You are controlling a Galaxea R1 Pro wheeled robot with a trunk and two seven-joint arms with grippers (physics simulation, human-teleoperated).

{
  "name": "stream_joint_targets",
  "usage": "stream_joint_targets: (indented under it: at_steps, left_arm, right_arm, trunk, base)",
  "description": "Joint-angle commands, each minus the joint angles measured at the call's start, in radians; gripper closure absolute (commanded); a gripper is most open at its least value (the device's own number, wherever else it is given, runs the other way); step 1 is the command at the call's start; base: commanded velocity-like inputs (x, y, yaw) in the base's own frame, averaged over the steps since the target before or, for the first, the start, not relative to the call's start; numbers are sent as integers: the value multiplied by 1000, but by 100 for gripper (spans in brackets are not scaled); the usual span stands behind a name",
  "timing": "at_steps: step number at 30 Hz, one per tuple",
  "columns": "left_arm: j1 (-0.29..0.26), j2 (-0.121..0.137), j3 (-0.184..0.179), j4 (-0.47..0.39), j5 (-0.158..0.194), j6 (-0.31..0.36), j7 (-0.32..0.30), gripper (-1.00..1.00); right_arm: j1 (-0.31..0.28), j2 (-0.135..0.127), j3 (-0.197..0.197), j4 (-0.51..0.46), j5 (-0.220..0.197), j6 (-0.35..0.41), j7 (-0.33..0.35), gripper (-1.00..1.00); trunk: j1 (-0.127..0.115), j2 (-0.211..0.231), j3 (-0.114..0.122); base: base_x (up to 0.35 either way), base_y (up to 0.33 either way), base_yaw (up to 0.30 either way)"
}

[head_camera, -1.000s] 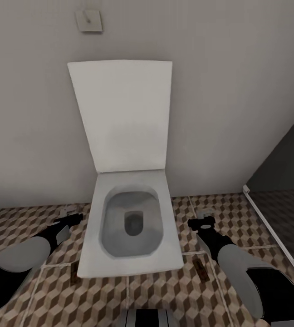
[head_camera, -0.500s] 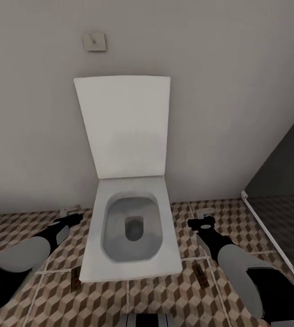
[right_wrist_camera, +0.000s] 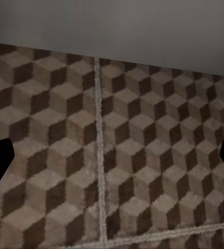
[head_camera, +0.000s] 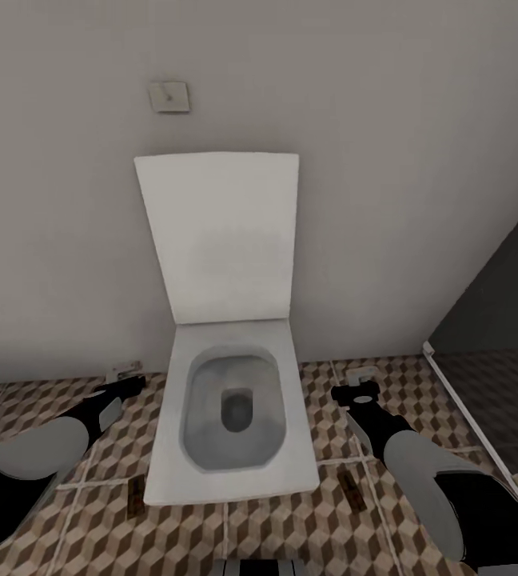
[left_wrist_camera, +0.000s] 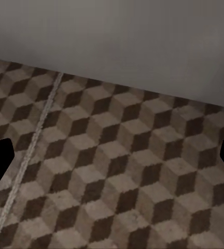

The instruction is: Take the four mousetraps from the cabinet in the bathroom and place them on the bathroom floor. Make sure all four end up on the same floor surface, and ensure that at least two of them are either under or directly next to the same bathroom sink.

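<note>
Dark-brown slabs lie on the cube-patterned bathroom floor (head_camera: 235, 536): one mousetrap (head_camera: 136, 494) just beside the toilet's (head_camera: 231, 416) front left corner, another mousetrap (head_camera: 351, 490) near its front right corner. Both end effectors, left (head_camera: 123, 382) and right (head_camera: 353, 392), hover off either side of the toilet, fingers spread wide in the wrist views and holding nothing. Judging by this, the robot is between deliveries; next it likely must turn from the toilet toward the cabinet for remaining traps, or move traps beside the sink.
</note>
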Motion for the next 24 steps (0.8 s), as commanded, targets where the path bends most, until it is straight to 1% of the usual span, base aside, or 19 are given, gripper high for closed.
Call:
stream_joint_targets:
  at_steps: [1,13,24]
  left_arm:
    - [0,1,-8,-2,6,-4,5,-100]
    - [15,1,-8,-4,6,-3,7,-100]
    - [72,0,-8,-6,6,-2,8,-100]
  right_arm:
    - [0,0,2,0,6,4,-4,-100]
    - [0,-2,3,5,7,4,-4,-100]
    - [4,-3,2,9,8,3,-4,-100]
  trunk:
    - [-4,7,3]
    - [-50,91,40]
    - [-92,168,75]
  base:
    - [0,0,0]
    - [0,0,0]
    - [0,0,0]
